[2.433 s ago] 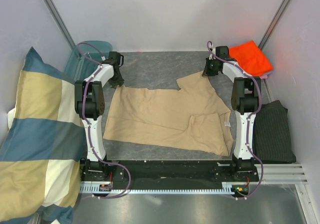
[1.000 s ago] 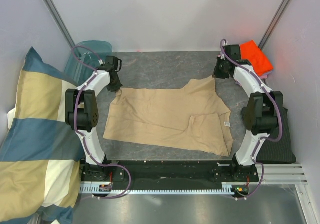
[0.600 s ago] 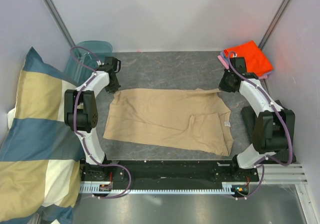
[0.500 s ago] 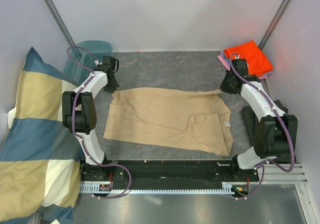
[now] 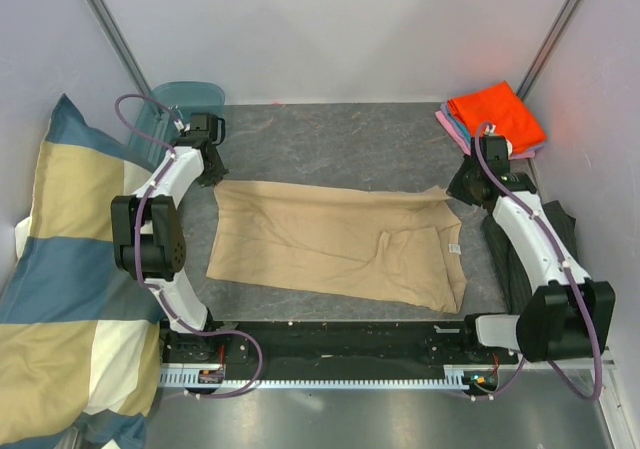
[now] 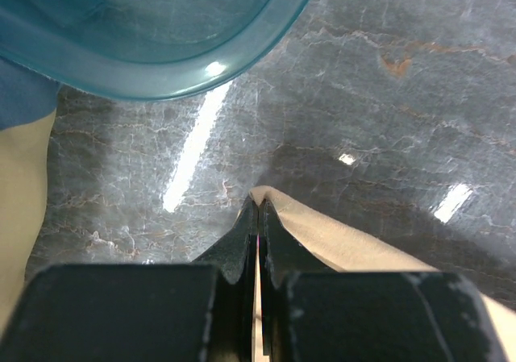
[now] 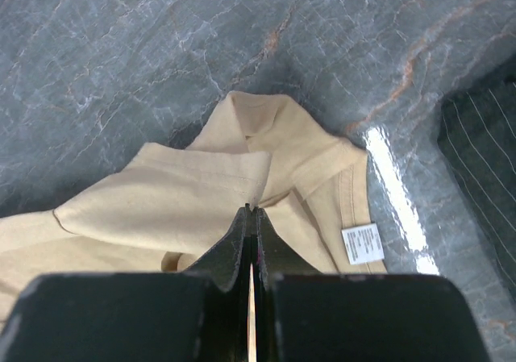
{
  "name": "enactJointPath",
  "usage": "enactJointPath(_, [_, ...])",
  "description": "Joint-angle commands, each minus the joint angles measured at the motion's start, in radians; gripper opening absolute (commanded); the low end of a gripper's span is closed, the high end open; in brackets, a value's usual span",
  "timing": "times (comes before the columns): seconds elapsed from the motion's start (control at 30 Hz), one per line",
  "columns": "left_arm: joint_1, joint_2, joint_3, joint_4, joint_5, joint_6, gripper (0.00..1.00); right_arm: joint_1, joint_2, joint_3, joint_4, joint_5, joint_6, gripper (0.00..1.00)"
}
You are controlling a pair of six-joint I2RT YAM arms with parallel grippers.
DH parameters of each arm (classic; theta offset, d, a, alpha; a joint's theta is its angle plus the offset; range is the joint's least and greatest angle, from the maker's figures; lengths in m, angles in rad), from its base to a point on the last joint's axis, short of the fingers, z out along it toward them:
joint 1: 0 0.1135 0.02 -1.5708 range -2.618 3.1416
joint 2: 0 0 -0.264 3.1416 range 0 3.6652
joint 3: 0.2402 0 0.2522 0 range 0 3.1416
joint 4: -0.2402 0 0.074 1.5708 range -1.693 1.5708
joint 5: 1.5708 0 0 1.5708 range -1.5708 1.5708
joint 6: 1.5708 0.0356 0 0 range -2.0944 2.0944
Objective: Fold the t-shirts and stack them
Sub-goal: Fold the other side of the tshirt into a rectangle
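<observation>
**Top view:** a plain tan short-sleeved cotton t-shirt point(image 5: 330, 239) lies spread mid-frame on the grey marbled tabletop point(image 5: 330, 139). The left gripper point(image 5: 209, 176) is at its upper-left corner and the right gripper point(image 5: 457, 190) at its upper-right corner. At upper right lies a folded bright orange t-shirt point(image 5: 498, 114).

**Left wrist view:** the jaws are closed, pinching the tan edge at centre. A teal plastic tub point(image 6: 145, 47) fills the upper left.

**Right wrist view:** the jaws are closed on bunched tan fabric at centre. A dark striped cloth point(image 7: 484, 160) lies at the right edge.

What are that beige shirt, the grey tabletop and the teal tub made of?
The beige shirt: soft matte knit, probably cotton; it creases limply. The grey tabletop: glossy, veined like marble, possibly printed laminate. The teal tub: translucent plastic, shiny rim.
</observation>
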Motion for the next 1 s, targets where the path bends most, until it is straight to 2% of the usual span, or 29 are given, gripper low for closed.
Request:
enactJointPath(0.0, [0.012, -0.045, -0.010, 0.006, -0.016, 0.030, 0.02, 0.002, -0.100, -0.056, -0.044, -0.009, 0.035, 0.00])
enactJointPath(0.37, [0.021, -0.077, -0.062, -0.002, -0.021, 0.027, 0.02, 0.004, -0.318, -0.228, -0.113, -0.086, 0.115, 0.00])
enactJointPath(0.97, [0.026, -0.151, -0.173, -0.011, -0.010, 0.014, 0.02, 0.004, -0.571, -0.268, -0.331, -0.147, 0.120, 0.00])
